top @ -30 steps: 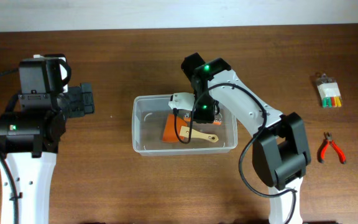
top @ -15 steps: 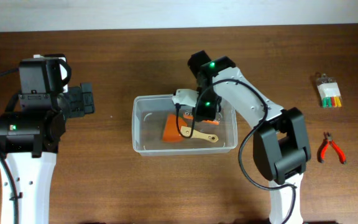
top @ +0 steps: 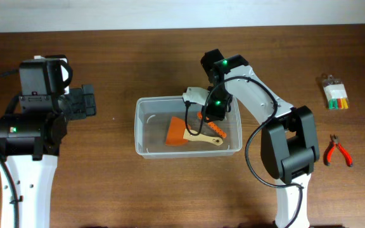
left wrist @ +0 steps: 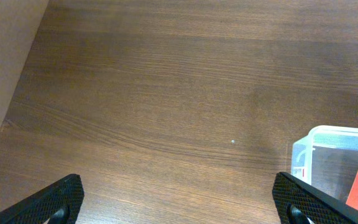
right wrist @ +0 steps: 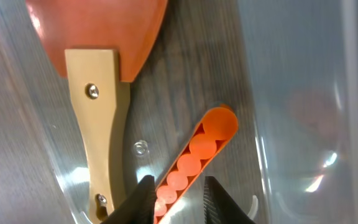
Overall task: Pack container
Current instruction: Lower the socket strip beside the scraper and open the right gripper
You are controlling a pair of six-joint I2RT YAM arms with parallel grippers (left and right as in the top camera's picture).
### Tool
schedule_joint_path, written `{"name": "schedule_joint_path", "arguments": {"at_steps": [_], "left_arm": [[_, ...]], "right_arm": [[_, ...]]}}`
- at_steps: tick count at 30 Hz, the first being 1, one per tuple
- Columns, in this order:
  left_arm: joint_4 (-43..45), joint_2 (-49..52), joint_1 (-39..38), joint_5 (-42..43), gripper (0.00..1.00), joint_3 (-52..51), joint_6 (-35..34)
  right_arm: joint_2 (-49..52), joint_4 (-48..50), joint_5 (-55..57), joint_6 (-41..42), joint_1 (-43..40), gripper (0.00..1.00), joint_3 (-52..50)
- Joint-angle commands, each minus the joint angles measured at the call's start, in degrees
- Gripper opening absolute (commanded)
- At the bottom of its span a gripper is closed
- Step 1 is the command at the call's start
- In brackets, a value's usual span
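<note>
1. The container, a clear tub, sat on the table in the middle of the overhead view, its long side running left to right.
2. Inside it lay a scraper with an orange blade and a pale wooden handle that pointed toward the right wall. An orange strip with a row of round bumps lay just right of the blade and above the handle in the frame.
3. The right gripper reached down into the upper right part of the container. In its wrist view the two fingers stood at the bottom edge of the frame, one on either side of the strip's lower end. Whether they pinched the strip or only flanked it could not be told.
4. In that same view the strip slanted from bottom centre up to the right, beside the scraper handle, with the blade at the top left.
5. The left gripper hung over bare wood at the left of the overhead view, well apart from the container. Its fingertips were spread wide into the bottom corners of its wrist view. A corner of the container showed at the lower right there.
6. At the far right of the overhead view a small clear pack of coloured sticks lay above red-handled pliers. Both were well apart from the container.
</note>
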Motion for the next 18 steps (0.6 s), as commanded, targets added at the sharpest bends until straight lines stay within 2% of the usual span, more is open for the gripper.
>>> {"name": "schedule_joint_path", "arguments": {"at_steps": [1, 9, 12, 14, 16, 18], "left_arm": [[-0.2, -0.2, -0.1, -0.8, 0.99, 1.3, -0.6], [-0.2, -0.2, -0.1, -0.8, 0.99, 1.3, -0.6], [-0.2, -0.2, -0.1, -0.8, 0.99, 1.3, -0.6], [-0.2, -0.2, -0.1, -0.8, 0.99, 1.3, -0.6], [-0.2, -0.2, -0.1, -0.8, 0.99, 1.3, -0.6], [-0.2, -0.2, -0.1, -0.8, 0.99, 1.3, -0.6]], "right_arm": [[0.7, 0.0, -2.1, 2.8, 0.0, 0.28, -0.4], [-1.4, -3.2, -2.4, 5.6, 0.0, 0.32, 1.1], [-2.7, -7.3, -2.4, 5.6, 0.0, 0.39, 5.0], [-3.4, -11.0, -2.4, 5.6, 0.0, 0.46, 8.9], [-3.9, -15.6, -2.3, 5.6, 0.0, 0.59, 13.5], [-4.2, -20.3, -1.5, 6.7, -0.1, 0.8, 18.2]]}}
